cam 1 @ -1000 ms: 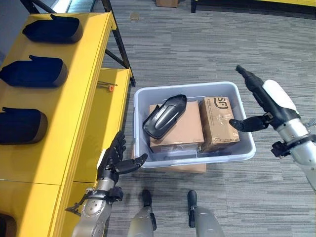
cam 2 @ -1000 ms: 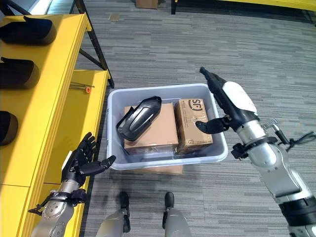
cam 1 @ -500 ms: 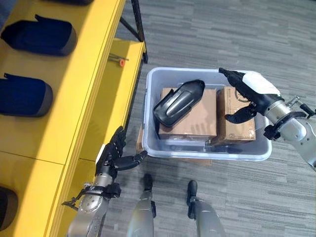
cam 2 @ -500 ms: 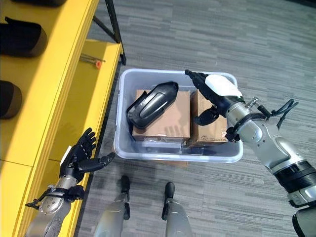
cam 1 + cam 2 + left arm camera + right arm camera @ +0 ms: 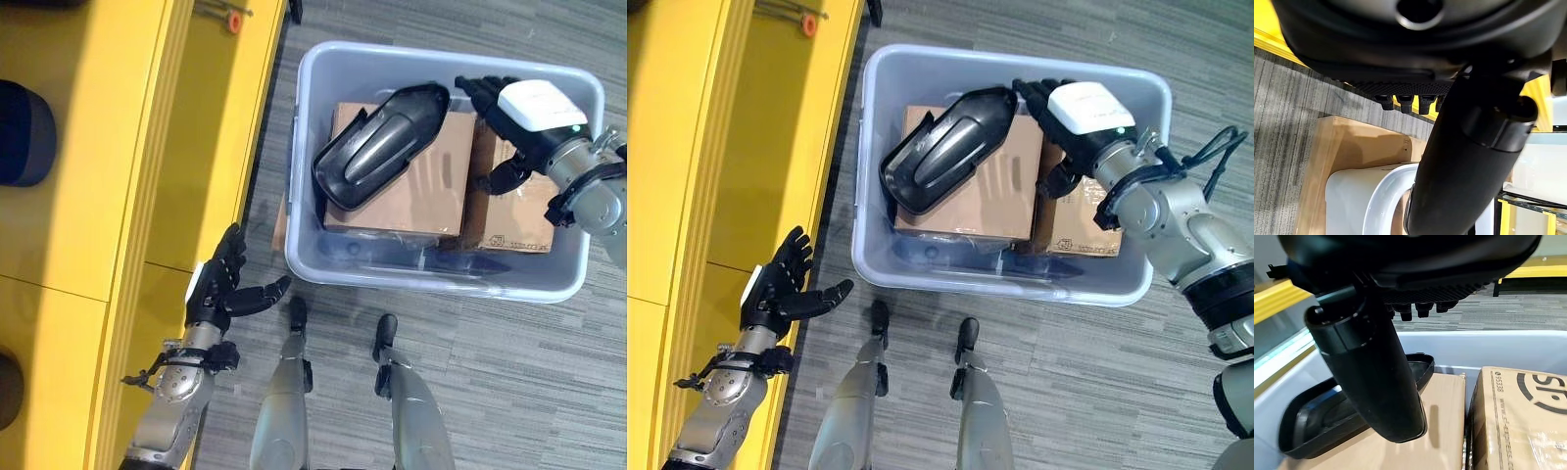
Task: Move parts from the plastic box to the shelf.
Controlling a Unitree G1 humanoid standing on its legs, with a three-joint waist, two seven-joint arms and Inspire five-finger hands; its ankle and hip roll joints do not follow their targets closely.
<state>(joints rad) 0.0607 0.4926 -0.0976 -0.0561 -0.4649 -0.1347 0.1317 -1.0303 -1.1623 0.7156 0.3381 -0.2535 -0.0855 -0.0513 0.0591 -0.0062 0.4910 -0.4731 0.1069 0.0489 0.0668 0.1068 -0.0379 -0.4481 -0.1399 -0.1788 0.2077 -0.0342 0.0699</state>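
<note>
Plastic, by the look of it: the black part (image 5: 380,147) is a hollow moulded shell, likely light and stiff with a smooth, somewhat slippery skin, so I'd judge its raised rim or narrow end the best place to take hold. It lies tilted across the larger cardboard box (image 5: 402,191) inside the plastic box (image 5: 313,264), beside a smaller carton (image 5: 514,211). The right hand (image 5: 514,122) hovers over the part's upper end with fingers spread, holding nothing; a second ago it hung higher above the box, and it has since come down over the contents. The left hand (image 5: 217,289) waits by the yellow shelf (image 5: 127,176), fingers relaxed and empty, much as before. The head camera has also swung lower.
</note>
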